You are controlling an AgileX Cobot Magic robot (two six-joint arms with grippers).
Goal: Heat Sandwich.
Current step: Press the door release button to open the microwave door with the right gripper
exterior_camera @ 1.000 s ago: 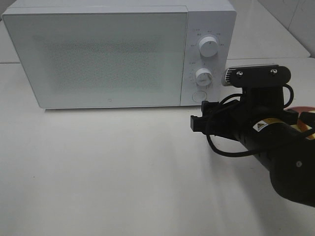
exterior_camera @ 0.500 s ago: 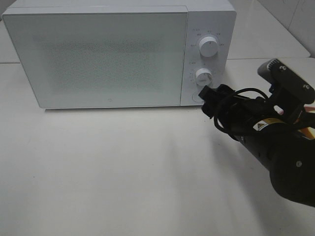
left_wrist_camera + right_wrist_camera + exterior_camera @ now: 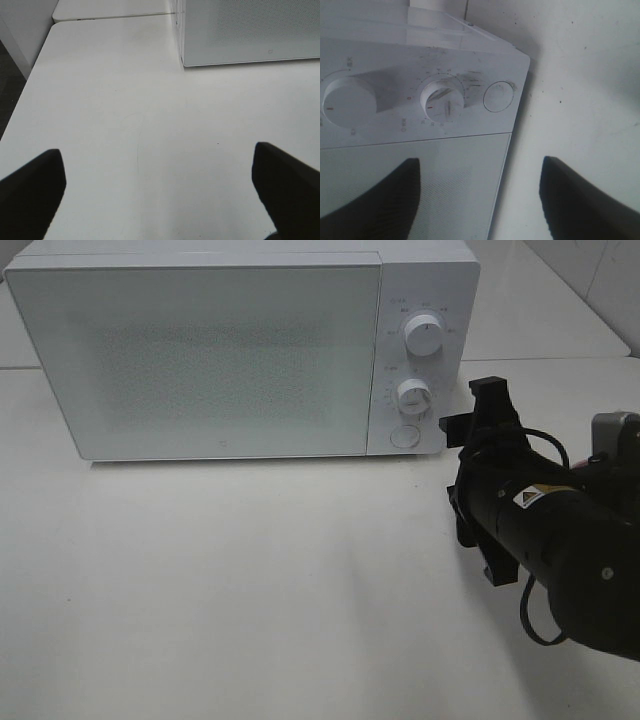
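**A:** How is the right claw doing?

**B:** The right claw is standing open, its two dark fingers well apart and gripping nothing. It is pointing at the control panel of the microwave, close to the round button and the lower dial.

**A:** And the left claw?

**B:** The left claw is spreading wide too and holding nothing. It is hovering over the white counter, with the microwave's front corner lying beyond it.

**A:** Where is the sandwich sitting?

**B:** I cannot tell; it is not showing in any view. The microwave door is sitting shut.
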